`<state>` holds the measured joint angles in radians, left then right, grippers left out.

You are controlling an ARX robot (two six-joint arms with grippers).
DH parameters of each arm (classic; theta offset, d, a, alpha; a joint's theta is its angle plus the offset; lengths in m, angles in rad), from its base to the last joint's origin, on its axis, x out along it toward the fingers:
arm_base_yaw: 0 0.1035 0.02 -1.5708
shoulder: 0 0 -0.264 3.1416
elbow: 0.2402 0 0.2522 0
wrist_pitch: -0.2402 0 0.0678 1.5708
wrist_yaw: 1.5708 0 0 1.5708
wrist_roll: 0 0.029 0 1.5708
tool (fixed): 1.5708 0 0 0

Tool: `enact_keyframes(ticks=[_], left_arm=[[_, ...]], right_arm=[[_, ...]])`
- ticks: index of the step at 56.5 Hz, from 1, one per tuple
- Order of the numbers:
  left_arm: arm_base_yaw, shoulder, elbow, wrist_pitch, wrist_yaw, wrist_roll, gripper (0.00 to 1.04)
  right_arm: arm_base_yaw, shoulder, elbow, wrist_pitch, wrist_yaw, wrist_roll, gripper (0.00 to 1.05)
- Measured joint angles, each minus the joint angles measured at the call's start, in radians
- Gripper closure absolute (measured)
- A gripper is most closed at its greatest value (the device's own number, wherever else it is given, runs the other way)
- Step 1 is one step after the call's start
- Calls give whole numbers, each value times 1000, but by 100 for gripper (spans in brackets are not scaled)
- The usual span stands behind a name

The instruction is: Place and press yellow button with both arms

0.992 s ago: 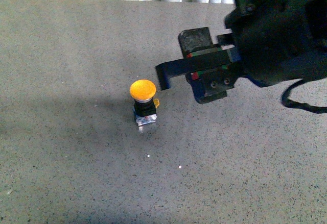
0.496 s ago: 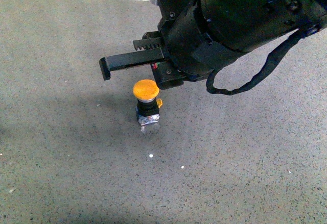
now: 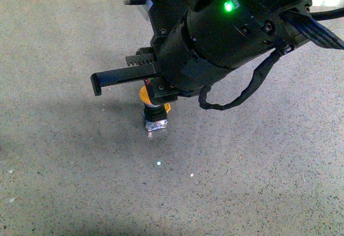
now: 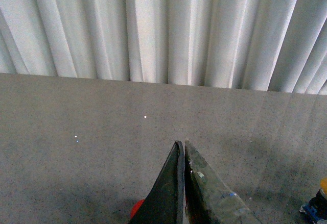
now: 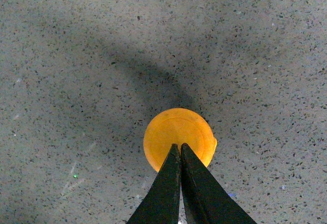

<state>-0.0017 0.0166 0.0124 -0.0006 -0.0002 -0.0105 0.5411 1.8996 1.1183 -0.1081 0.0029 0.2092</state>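
Yellow button (image 3: 155,116) stands upright on grey speckled table (image 3: 64,182), near middle of surface, clear of all edges. Right arm (image 3: 226,37) directly above it, hiding most of cap.

Right wrist view only: right gripper (image 5: 180,147) fingers pressed together, tips over cap; contact not discernible.

Left wrist view only: left gripper (image 4: 183,145) fingers together, button well apart from it; white curtain (image 4: 163,30) beyond table's far edge.

Right claw (image 5: 180,151) fingers together, pointing down; left claw (image 4: 183,148) fingers together, near level.
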Motion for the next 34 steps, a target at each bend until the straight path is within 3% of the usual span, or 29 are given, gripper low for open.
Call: enact_keyframes(ticks=[34], left_arm=[[0, 0, 0, 0, 0, 0, 103]], right_arm=[[2, 42, 18, -17, -1, 40, 103]])
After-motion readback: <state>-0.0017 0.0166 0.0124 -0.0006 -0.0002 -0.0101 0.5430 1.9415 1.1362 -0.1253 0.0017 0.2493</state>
